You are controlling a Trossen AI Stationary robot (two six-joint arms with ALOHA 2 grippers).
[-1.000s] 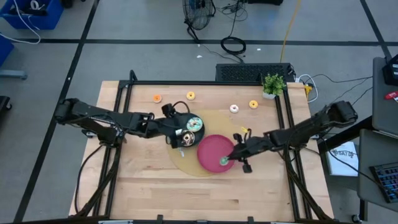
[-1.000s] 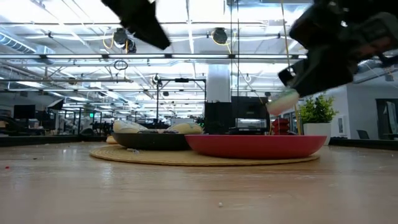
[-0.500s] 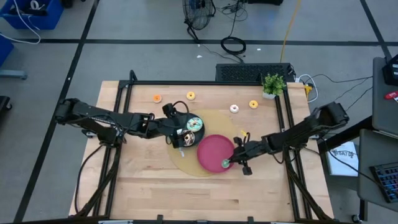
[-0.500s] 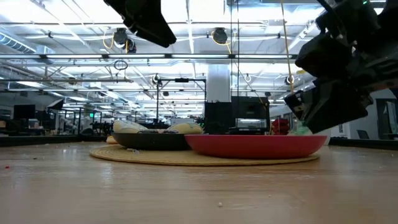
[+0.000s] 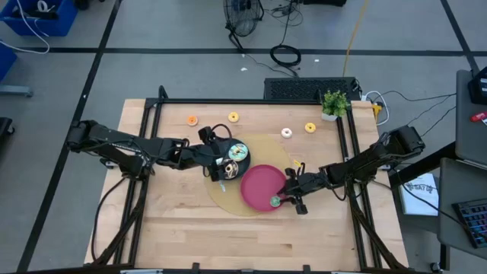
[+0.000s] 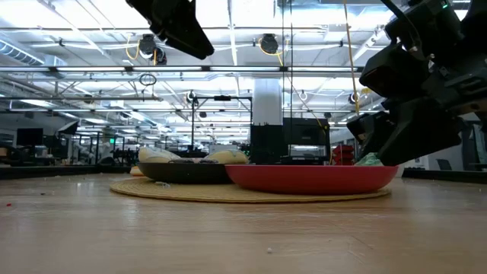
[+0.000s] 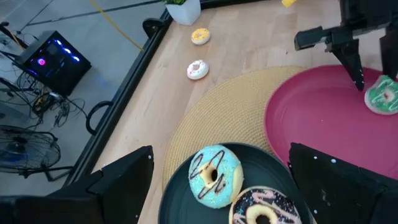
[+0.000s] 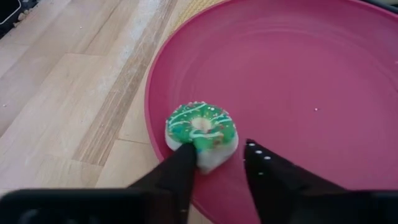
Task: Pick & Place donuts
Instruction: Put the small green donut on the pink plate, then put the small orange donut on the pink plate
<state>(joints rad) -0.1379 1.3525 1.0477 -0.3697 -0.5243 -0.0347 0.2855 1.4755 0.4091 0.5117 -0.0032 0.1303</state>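
Green donut [image 8: 201, 132]: lying flat on the red plate [image 5: 259, 183], right at the plate's rim on the side facing the right arm; green icing with white stripes and sprinkles is showing on top, a pale base underneath.
Right gripper [image 5: 282, 198]: sitting low at the red plate's edge; its two fingers [image 8: 177, 168] are spread apart, one tip touching the green donut's side, the other just beside it on the plate, so the jaws are released and gripping nothing.
Left gripper [image 5: 221, 163]: hanging above the black plate [image 7: 180, 186]; its fingers are wide apart and holding nothing.
Black plate: sitting on the round woven mat [image 5: 228, 199], just beside the red plate; a blue donut [image 7: 216, 173] with dark drizzle and a dark sprinkled donut [image 7: 261, 210] are lying in it, touching each other.
Red plate: also resting on the mat, on the right arm's side of the black plate.
Loose donuts on the wooden table [image 5: 228, 236]: an orange donut [image 5: 192, 119] and a yellow donut [image 5: 233, 116] are lying near the far edge on the left arm's side; a white donut [image 5: 286, 132] and a second yellow donut [image 5: 310, 127] are lying near the far edge on the right arm's side.
Potted plant [image 5: 333, 103]: standing at the far corner on the right arm's side, near the second yellow donut.
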